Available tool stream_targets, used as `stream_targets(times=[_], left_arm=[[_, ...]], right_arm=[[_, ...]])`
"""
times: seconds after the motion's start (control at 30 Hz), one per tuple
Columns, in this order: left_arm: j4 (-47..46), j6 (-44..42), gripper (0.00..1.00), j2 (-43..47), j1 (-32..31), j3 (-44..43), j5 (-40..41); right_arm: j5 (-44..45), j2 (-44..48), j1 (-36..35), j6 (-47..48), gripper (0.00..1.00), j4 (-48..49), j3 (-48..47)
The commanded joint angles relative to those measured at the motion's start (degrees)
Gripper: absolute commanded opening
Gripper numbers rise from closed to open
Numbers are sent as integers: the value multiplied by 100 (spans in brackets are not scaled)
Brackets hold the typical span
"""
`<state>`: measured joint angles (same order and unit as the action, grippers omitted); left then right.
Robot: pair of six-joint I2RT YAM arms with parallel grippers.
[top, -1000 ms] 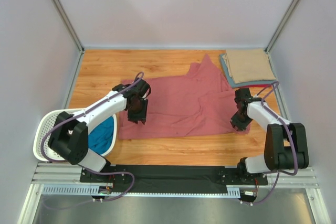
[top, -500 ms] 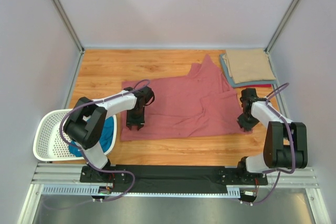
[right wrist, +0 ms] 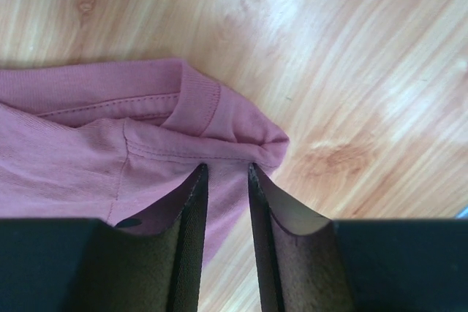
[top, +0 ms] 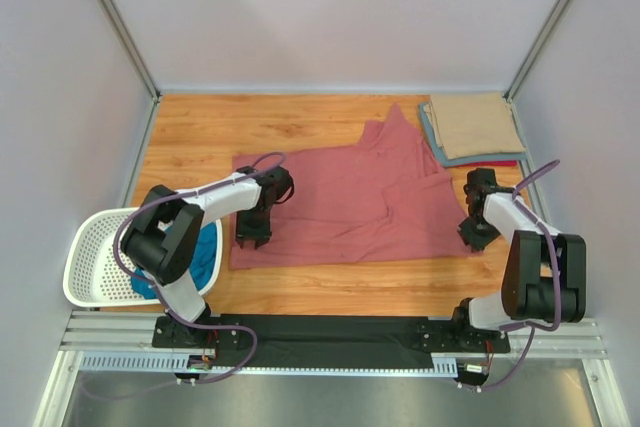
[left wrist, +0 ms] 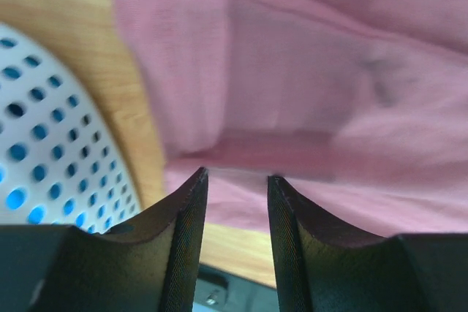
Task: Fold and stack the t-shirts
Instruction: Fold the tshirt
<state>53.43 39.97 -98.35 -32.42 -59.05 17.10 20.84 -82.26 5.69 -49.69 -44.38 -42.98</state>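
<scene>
- Rose-red cloth: the rose-red t-shirt (top: 350, 207) lies spread across the middle of the wooden table (top: 200, 127) in the top view, mostly flat.
- Its lower hem runs nearly straight along the bottom. I note a folded flap in the right half and a sleeve pointing toward the upper right.
- Left gripper (top: 250, 237) sits on the shirt's lower left corner, just beside the basket (top: 85, 257).
- Left wrist view: the fingers (left wrist: 183, 231) stand apart with a raised fold of the pink cloth (left wrist: 329, 71) across their tips. I cannot tell whether the left gripper (left wrist: 238, 174) pinches it. The perforated basket wall (left wrist: 44, 144) fills the left of that frame.
- Right gripper (top: 478, 237) is at the shirt's lower right corner.
- Right wrist view: the right gripper (right wrist: 227, 167) has its jaws part open, at the stitched, ribbed corner of the shirt (right wrist: 88, 122). Bare wood (right wrist: 365, 71) shows beyond.
- Teal t-shirt (top: 208, 252) lies bunched in the white basket at lower left.
- Upper right corner: tan t-shirt (top: 475, 125) folded on top of a grey-blue t-shirt (top: 435, 142). An edge of a red t-shirt (top: 500, 162) shows beneath.
</scene>
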Motion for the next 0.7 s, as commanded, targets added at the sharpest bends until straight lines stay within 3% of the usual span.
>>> stream_targets(times=[0.0,0.27,0.43,0.5,0.67], left_arm=[[484,-111,46,429,17,-212,285],[169,-287,46,1177,-88,-266,-960],[-490,-209,35,1081,-176,305,-1648],[-553,-130,29,888,-176,498,-1605],[-71,186,27,379,-176,684,-289]], right_arm=[[579,271,72,100,30,-334,-52],[-712,737,-349,365,31,-168,-272],[-1459,773,-508,223,30,481,88],[-1329,642,-499,293,30,536,159],[-652,80,-18,556,29,263,158]])
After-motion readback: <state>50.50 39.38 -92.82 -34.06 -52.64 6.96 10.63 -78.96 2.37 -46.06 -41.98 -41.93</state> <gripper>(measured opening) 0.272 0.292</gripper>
